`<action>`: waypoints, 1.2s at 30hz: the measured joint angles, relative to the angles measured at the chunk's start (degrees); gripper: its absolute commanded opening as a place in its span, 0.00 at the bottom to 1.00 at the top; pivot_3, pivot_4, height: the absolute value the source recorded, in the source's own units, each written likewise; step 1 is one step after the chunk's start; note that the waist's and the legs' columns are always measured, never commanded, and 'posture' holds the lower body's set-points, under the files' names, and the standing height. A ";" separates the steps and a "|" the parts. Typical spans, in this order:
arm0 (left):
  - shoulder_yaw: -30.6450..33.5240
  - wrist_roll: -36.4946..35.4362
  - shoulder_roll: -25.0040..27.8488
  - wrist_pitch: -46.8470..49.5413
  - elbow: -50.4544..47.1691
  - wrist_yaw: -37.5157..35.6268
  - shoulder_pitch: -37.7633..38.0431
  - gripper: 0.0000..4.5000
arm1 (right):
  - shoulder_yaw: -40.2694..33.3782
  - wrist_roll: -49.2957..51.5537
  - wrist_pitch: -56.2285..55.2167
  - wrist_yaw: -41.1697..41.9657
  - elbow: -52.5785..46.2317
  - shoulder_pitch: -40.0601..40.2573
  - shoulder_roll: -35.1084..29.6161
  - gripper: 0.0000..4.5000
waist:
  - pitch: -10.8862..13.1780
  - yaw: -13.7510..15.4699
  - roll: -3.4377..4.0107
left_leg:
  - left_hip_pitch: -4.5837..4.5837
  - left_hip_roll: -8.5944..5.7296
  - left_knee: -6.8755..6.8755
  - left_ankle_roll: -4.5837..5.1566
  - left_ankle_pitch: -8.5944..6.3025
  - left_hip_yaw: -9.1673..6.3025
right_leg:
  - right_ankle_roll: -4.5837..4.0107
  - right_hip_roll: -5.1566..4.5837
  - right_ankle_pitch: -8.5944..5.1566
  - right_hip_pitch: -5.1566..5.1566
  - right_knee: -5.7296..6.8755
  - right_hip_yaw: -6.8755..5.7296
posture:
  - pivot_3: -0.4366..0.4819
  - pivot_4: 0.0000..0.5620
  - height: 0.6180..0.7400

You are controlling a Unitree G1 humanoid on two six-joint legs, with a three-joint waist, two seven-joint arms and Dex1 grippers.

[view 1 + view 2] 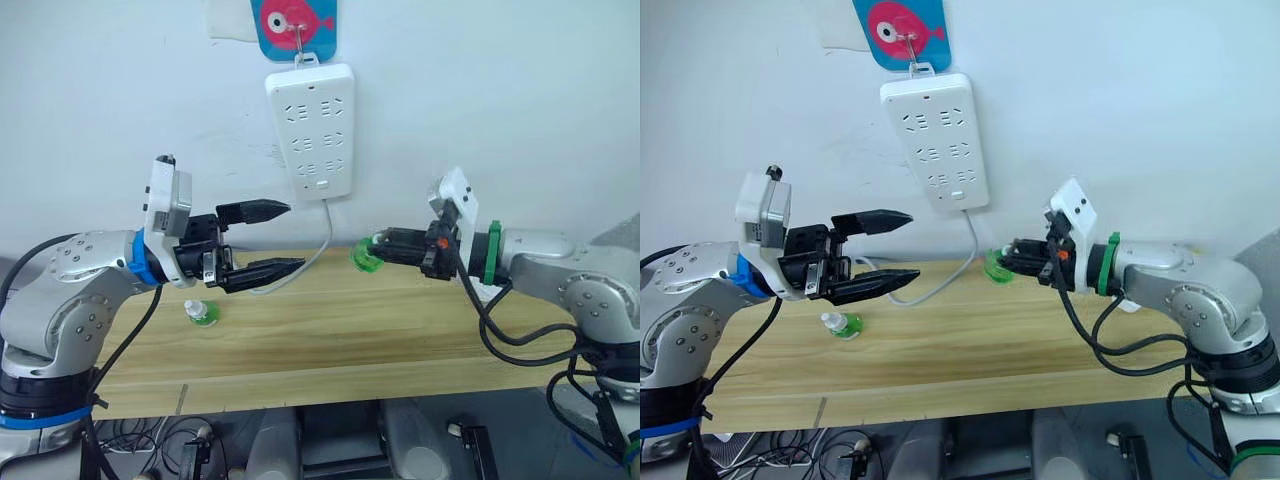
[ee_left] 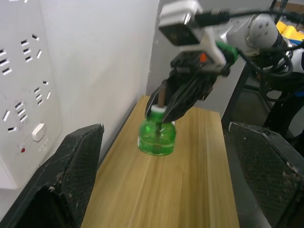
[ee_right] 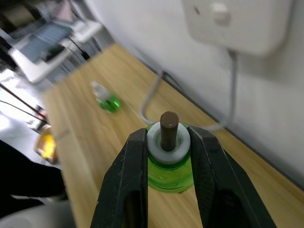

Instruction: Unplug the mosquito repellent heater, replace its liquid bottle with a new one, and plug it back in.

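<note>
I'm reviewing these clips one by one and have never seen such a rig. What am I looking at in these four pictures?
A two-armed humanoid robot faces a wooden table against a wall. Two pictures come from its head camera; the other two from cameras on each wrist. The right pincer is shut on a capless green bottle with a brown wick, held above the table. The left pincer is open and holds nothing. A second small green bottle with a whitish cap lies on the table. A white power strip hangs on the wall, its cord trailing down to the table.
</note>
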 measured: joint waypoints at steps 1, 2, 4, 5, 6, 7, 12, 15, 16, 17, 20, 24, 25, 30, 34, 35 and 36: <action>-0.05 0.02 -0.02 0.09 -0.37 0.19 -0.01 0.99 | 0.48 -1.64 -0.84 0.59 0.27 0.88 0.03 0.19 | 0.00 -0.02 0.00 | 0.00 0.00 0.01 -0.01 0.00 0.00 | 0.00 0.00 0.00 0.00 0.01 0.00 | 0.28 0.38 0.92; -0.10 0.02 -0.05 0.26 -0.73 0.51 -0.05 0.99 | 0.70 -3.36 -1.66 1.22 0.97 1.50 0.16 0.19 | 0.00 -0.05 0.00 | 0.01 0.00 0.03 -0.01 0.01 0.00 | 0.00 0.00 0.00 0.00 0.03 0.00 | 0.28 0.38 0.92; -0.19 0.03 -0.10 0.73 -0.79 1.06 -0.31 0.99 | 0.80 -6.16 -3.21 2.01 2.37 2.00 0.22 0.19 | -0.01 -0.08 -0.01 | 0.02 0.00 0.05 -0.03 0.02 0.00 | 0.00 0.00 0.00 0.00 0.08 0.00 | 0.28 0.39 0.92; -0.19 0.03 -0.11 1.01 -0.80 1.14 -0.43 0.99 | 0.80 -7.57 -4.01 2.53 3.10 2.43 0.35 0.19 | -0.02 -0.07 -0.01 | 0.02 0.00 0.05 -0.04 0.02 0.00 | 0.00 0.00 0.00 0.00 0.08 -0.01 | 0.27 0.39 0.92; -0.19 0.04 -0.12 1.10 -0.80 1.15 -0.48 0.99 | 0.84 -8.81 -4.74 2.88 3.92 2.77 0.59 0.19 | -0.03 -0.08 -0.01 | 0.03 0.00 0.06 -0.04 0.03 0.00 | 0.00 0.00 0.00 0.00 0.09 0.00 | 0.27 0.39 0.92; -0.20 0.12 -0.25 1.11 -0.79 1.15 -0.54 0.99 | 0.95 -10.59 -5.99 3.35 5.22 3.15 0.97 0.19 | -0.03 -0.08 -0.01 | 0.03 0.00 0.06 -0.05 0.03 0.01 | 0.00 0.00 0.00 0.00 0.08 0.01 | 0.27 0.39 0.92; -1.33 0.50 -1.34 1.13 -0.79 1.21 -0.90 0.99 | 2.21 -19.69 -12.91 4.30 14.22 4.21 2.86 0.19 | -0.07 -0.09 -0.02 | 0.03 0.00 0.07 -0.08 0.05 0.01 | 0.00 0.00 0.01 0.02 0.09 0.00 | 0.27 0.39 0.92; -1.35 0.51 -1.40 1.20 -0.79 1.31 -1.04 0.99 | 3.07 -25.63 -18.63 5.26 21.18 4.69 4.56 0.19 | -0.08 -0.15 -0.02 | 0.03 0.00 0.07 -0.10 0.06 0.02 | 0.00 0.00 0.01 0.02 0.11 0.01 | 0.28 0.39 0.92; -1.36 0.51 -1.40 1.25 -0.80 1.33 -1.05 0.99 | 3.21 -27.22 -20.07 5.48 23.15 4.67 5.00 0.19 | -0.08 -0.19 -0.02 | 0.04 -0.01 0.07 -0.11 0.07 0.02 | 0.00 0.00 0.01 0.02 0.11 0.01 | 0.29 0.39 0.92; -1.37 0.51 -1.39 1.28 -0.81 1.34 -1.06 0.99 | 3.23 -28.80 -21.52 5.73 25.37 4.64 5.50 0.19 | -0.08 -0.20 -0.01 | 0.05 -0.01 0.08 -0.12 0.07 0.02 | 0.00 0.00 0.01 0.01 0.13 0.01 | 0.29 0.39 0.92; -1.37 0.49 -1.38 1.42 -0.84 1.42 -1.08 0.99 | 3.23 -32.44 -24.76 6.07 30.77 4.06 7.43 0.19 | -0.08 -0.33 -0.01 | 0.06 0.00 0.09 -0.16 0.09 0.02 | 0.00 0.00 0.01 0.02 0.18 0.01 | 0.30 0.40 0.92; -1.36 0.47 -1.37 1.91 -1.18 1.99 -1.10 0.99 | 2.78 -36.12 -27.96 5.75 36.41 2.11 9.91 0.19 | -0.09 -0.59 -0.02 | 0.09 0.00 0.11 -0.20 0.12 0.00 | 0.00 0.00 0.01 0.02 0.26 0.01 | 0.31 0.40 0.92; -1.36 0.47 -1.37 2.11 -1.29 2.17 -1.09 0.99 | 2.48 -36.77 -28.53 5.29 37.87 1.66 10.51 0.19 | -0.09 -0.62 -0.02 | 0.09 -0.01 0.11 -0.22 0.13 0.00 | 0.00 0.00 0.01 0.02 0.28 0.02 | 0.31 0.40 0.92; -1.36 0.38 -1.38 2.46 -1.64 2.61 -1.08 0.99 | 0.92 -40.20 -31.43 2.90 43.78 0.73 12.40 0.19 | -0.09 -0.74 -0.02 | 0.10 -0.02 0.15 -0.26 0.15 0.00 | -0.01 -0.01 0.01 0.01 0.37 0.02 | 0.31 0.41 0.92; -1.36 0.35 -1.37 2.53 -1.79 2.65 -1.05 0.99 | -0.12 -42.04 -32.58 1.64 46.23 0.73 13.42 0.19 | -0.09 -0.93 -0.02 | 0.11 -0.02 0.33 -0.26 0.15 0.00 | 0.00 -0.01 0.01 0.02 0.57 0.04 | 0.31 0.41 0.92; -1.36 0.35 -1.37 2.53 -1.79 2.65 -1.05 0.99 | -0.35 -42.61 -32.75 1.28 46.73 0.73 13.72 0.19 | -0.09 -0.98 -0.02 | 0.12 -0.02 0.39 -0.26 0.15 0.00 | -0.01 -0.01 0.01 0.01 0.64 0.05 | 0.31 0.41 0.92; -1.36 0.35 -1.37 2.54 -1.79 2.65 -1.05 0.99 | -0.68 -42.98 -33.13 0.96 47.32 0.73 13.97 0.19 | -0.09 -1.03 -0.02 | 0.12 -0.03 0.50 -0.26 0.15 0.00 | -0.01 -0.01 0.01 0.01 0.75 0.06 | 0.31 0.41 0.92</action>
